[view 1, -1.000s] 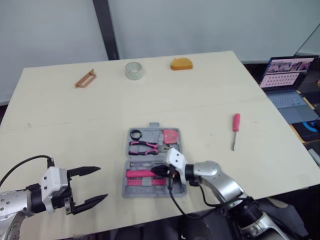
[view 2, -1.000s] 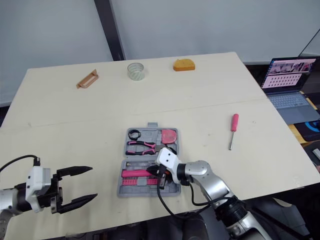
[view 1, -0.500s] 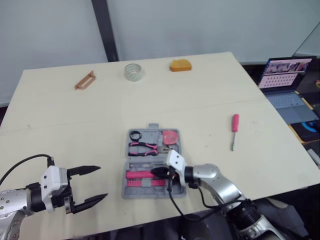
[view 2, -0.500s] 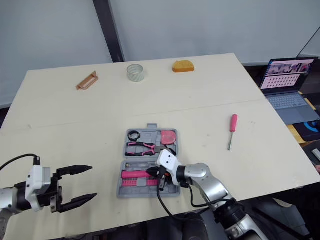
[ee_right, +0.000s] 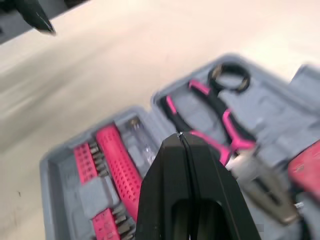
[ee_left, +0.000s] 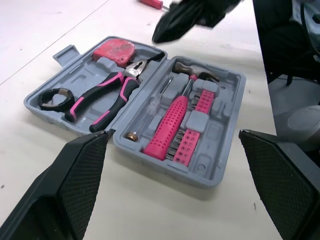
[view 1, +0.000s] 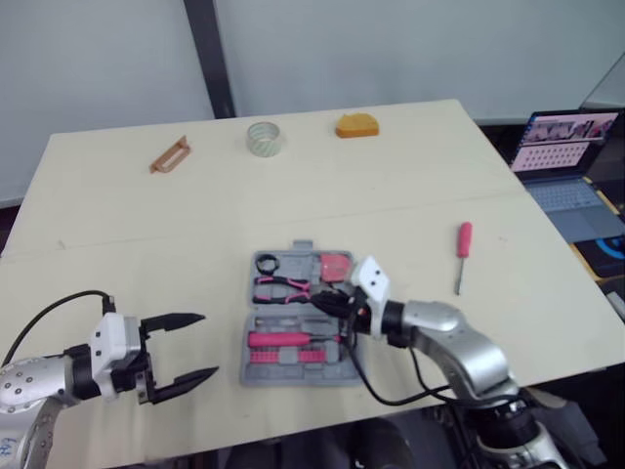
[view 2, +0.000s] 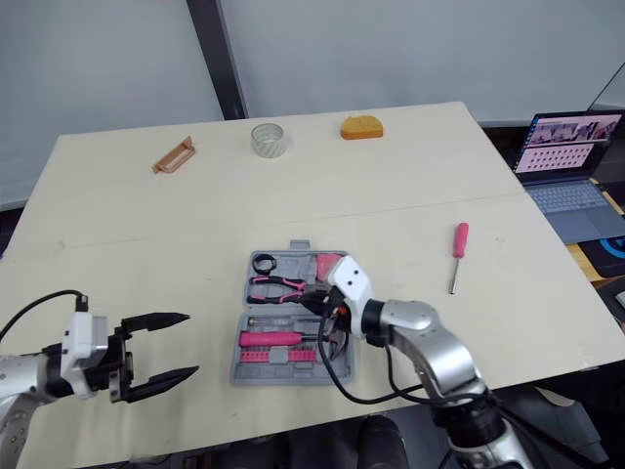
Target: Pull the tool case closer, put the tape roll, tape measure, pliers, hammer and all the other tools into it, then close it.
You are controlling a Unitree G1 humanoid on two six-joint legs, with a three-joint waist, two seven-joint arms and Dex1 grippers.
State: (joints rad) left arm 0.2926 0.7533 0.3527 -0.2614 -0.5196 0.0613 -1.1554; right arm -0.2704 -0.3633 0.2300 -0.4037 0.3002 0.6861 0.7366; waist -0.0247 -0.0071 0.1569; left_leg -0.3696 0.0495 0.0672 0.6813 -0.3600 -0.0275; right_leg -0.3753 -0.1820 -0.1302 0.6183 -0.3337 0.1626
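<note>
The grey tool case (view 1: 252, 369) lies open at the table's front centre. In it sit a black tape roll (view 1: 266, 263), pink-handled pliers (view 1: 283, 287), a pink tape measure (view 1: 335, 265), a pink-handled hammer (view 1: 278, 339) and a row of bits. My right gripper (view 1: 322, 297) is shut with nothing in it, hovering over the case's middle near the pliers' jaws. My left gripper (view 1: 208, 344) stands open, left of the case and apart from it. A pink screwdriver (view 1: 462, 252) lies on the table to the right of the case.
Along the table's far side lie a clear tape roll (view 1: 264, 138), an orange object (view 1: 355, 126) and a brown handle-shaped piece (view 1: 169, 154). An open laptop (view 1: 571, 147) sits beyond the table's right edge.
My right gripper has moved from over the hammer row back and to the right, towards the pliers. My left gripper has shifted slightly to the right, still open.
</note>
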